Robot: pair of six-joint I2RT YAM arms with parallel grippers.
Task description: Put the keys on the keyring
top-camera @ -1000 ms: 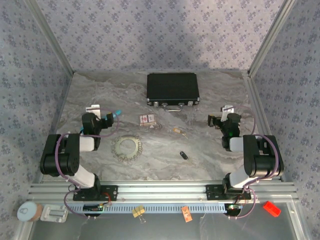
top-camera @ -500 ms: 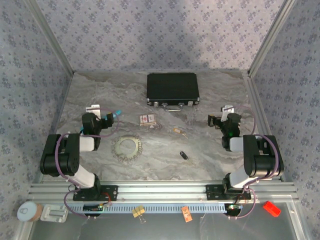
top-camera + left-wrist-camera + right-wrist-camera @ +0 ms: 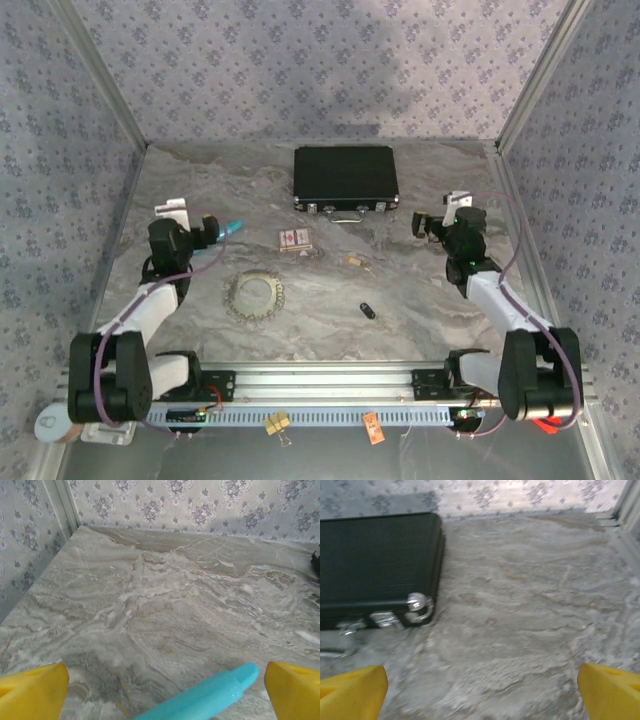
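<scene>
A tiny brass-yellow key (image 3: 355, 262) lies on the marble table right of centre. A small dark oval loop, the keyring (image 3: 368, 311), lies nearer the front, apart from the key. My left gripper (image 3: 212, 232) hangs at the left side, well away from both. In the left wrist view it (image 3: 165, 685) is open, its yellow fingers (image 3: 35, 690) wide apart. A cyan plastic stick (image 3: 200, 697) lies between them, touching neither. My right gripper (image 3: 425, 225) is at the right, open (image 3: 481, 690) over bare marble.
A black case (image 3: 345, 178) with metal latches stands at the back centre and also shows in the right wrist view (image 3: 375, 565). A red-and-white card box (image 3: 294, 238) lies left of the key. A round lacy ring (image 3: 254, 295) lies front left. Walls enclose the table.
Both arms have unfolded, their elbows dropping toward the near edge. The left gripper shifted slightly left and the right gripper slightly toward the back. Key and keyring have not moved.
</scene>
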